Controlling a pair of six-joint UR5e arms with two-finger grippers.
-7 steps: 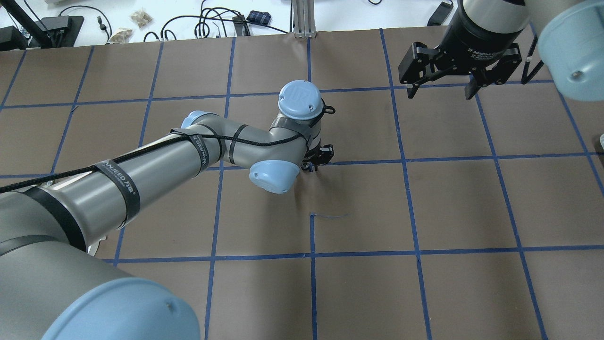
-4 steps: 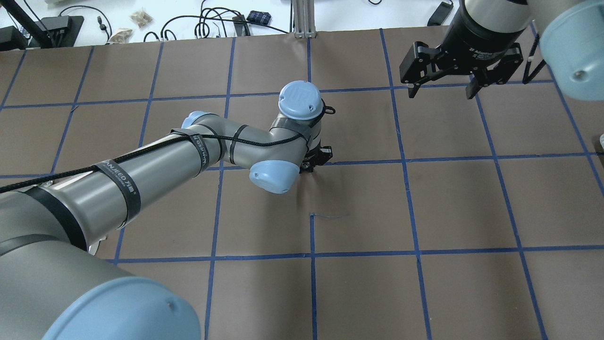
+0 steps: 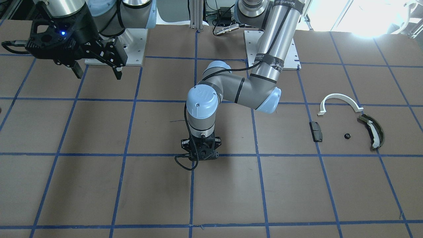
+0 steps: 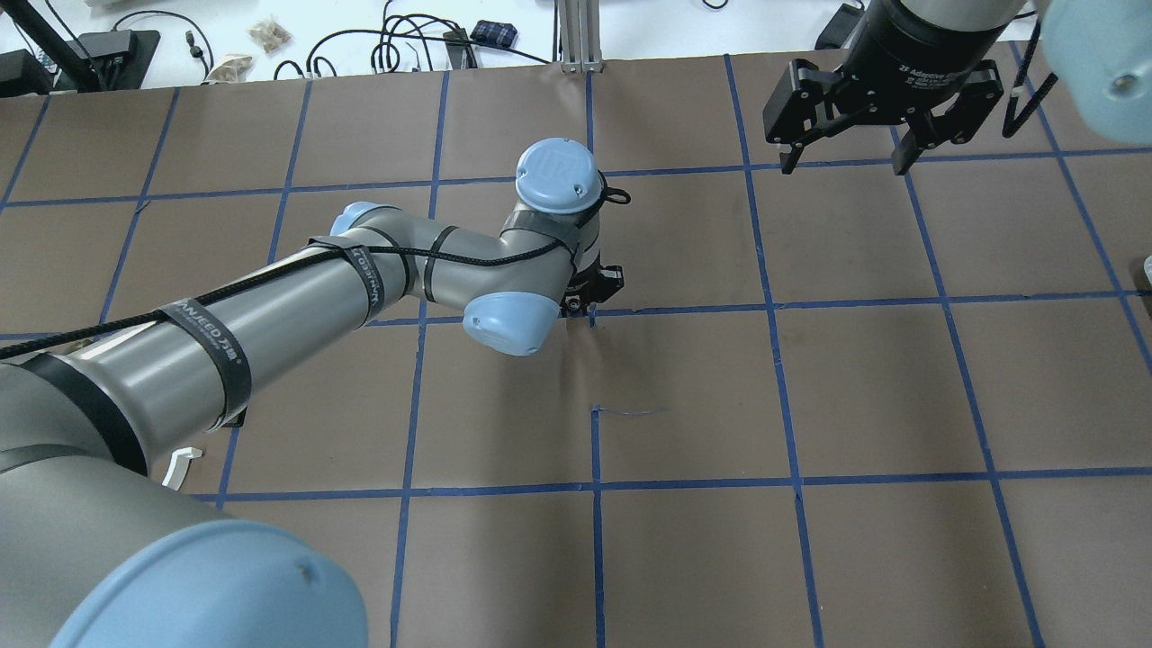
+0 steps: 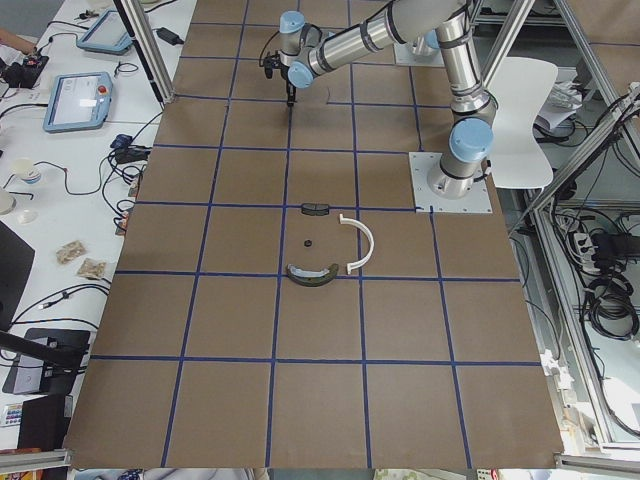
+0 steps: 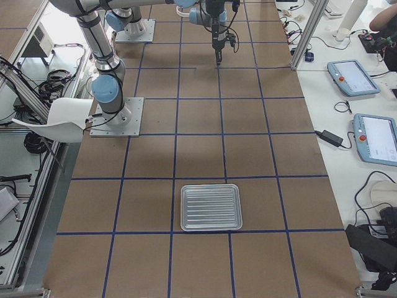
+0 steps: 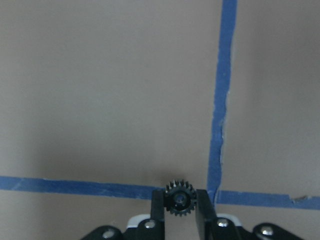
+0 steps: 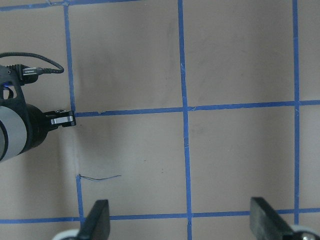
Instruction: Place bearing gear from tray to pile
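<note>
My left gripper (image 7: 180, 202) is shut on a small black toothed bearing gear (image 7: 180, 196) and holds it just above the brown table, over a crossing of blue tape lines. It shows near the table's middle in the overhead view (image 4: 589, 299) and in the front view (image 3: 201, 152). The pile lies toward my left: a white half-ring (image 3: 340, 101), a dark block (image 3: 316, 131), an olive curved piece (image 3: 372, 131) and a small black part (image 3: 347, 136). The ribbed metal tray (image 6: 210, 207) lies far to my right. My right gripper (image 4: 846, 148) is open, empty and raised.
The table is brown paper with a blue tape grid (image 4: 774, 306). One end of the white half-ring (image 4: 180, 465) peeks out from under my left arm in the overhead view. Cables and small items lie beyond the table's far edge (image 4: 396, 45).
My left arm has moved a little toward my left and its gripper has closed on the gear. My right gripper has drifted slightly toward the far edge and stayed open.
</note>
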